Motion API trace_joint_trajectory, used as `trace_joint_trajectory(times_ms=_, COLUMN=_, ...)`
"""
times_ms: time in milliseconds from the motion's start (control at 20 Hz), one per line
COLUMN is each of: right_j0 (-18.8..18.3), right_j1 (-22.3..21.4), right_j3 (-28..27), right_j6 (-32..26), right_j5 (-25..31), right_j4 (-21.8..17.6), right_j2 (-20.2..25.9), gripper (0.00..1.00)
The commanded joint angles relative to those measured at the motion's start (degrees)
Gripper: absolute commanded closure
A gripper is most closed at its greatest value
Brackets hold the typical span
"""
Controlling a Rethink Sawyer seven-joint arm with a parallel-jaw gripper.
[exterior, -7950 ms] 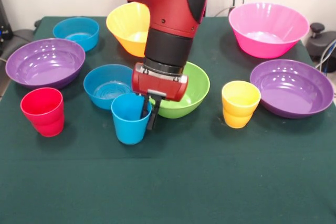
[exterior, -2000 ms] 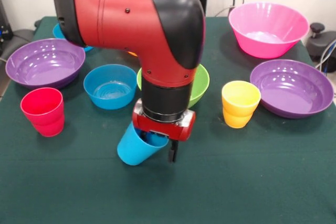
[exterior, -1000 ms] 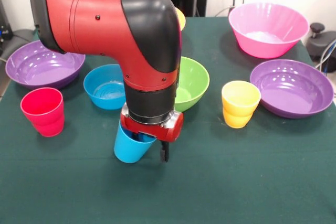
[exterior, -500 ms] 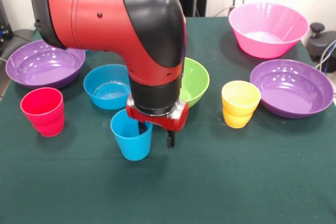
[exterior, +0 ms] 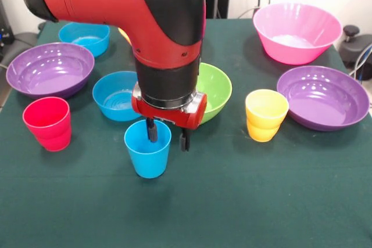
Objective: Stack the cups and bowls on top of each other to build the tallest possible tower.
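Observation:
The blue cup point(exterior: 147, 156) stands upright on the green cloth, in front of the middle. My gripper point(exterior: 167, 135) hangs just above its rim, open. One finger point(exterior: 151, 130) is over the cup's mouth and the other point(exterior: 183, 139) is outside, to the right. The red cup point(exterior: 47, 123) stands at the left and the yellow cup point(exterior: 265, 114) at the right. The lime green bowl point(exterior: 216, 90) is behind the gripper and a small blue bowl point(exterior: 115, 94) is to its left. Nothing is stacked.
Purple bowls sit at the left point(exterior: 49, 68) and right point(exterior: 322, 97). The pink bowl point(exterior: 296, 32) is at the back right and a second small blue bowl point(exterior: 85, 36) at the back left. The orange bowl point(exterior: 124, 34) shows only as a sliver behind the arm.
The blue cup, held tilted one second ago, now stands upright on the cloth. The gripper has let go of it and risen slightly.

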Motion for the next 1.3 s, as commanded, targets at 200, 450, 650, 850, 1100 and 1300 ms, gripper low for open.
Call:
trace_joint_trajectory(times_ms=200, right_j0=2.08, right_j1=3.01, right_j3=-5.95, right_j6=-14.59, right_j5=9.51, right_j4=-3.65, right_j2=4.95, gripper=0.00)
trace_joint_trajectory(times_ms=450, right_j0=2.80, right_j1=1.30, right_j3=-6.43, right_j6=-13.88, right_j5=13.20, right_j4=-2.99, right_j2=4.54, gripper=0.00)
trace_joint_trajectory(times_ms=650, right_j0=1.81, right_j1=-4.12, right_j3=2.58, right_j6=-13.00, right_j5=11.57, right_j4=-1.92, right_j2=3.90, gripper=0.00)
trace_joint_trajectory(times_ms=850, right_j0=1.09, right_j1=-10.55, right_j3=11.77, right_j6=-12.51, right_j5=11.34, right_j4=-1.96, right_j2=2.29, gripper=0.00)
trace_joint_trajectory(times_ms=1100, right_j0=0.49, right_j1=-18.02, right_j3=20.51, right_j6=-8.68, right_j5=9.01, right_j4=-1.00, right_j2=1.36, gripper=0.00)
trace_joint_trajectory(times_ms=1300, right_j0=0.58, right_j1=-22.18, right_j3=23.90, right_j6=-9.45, right_j5=11.40, right_j4=-2.29, right_j2=0.43, gripper=0.00)
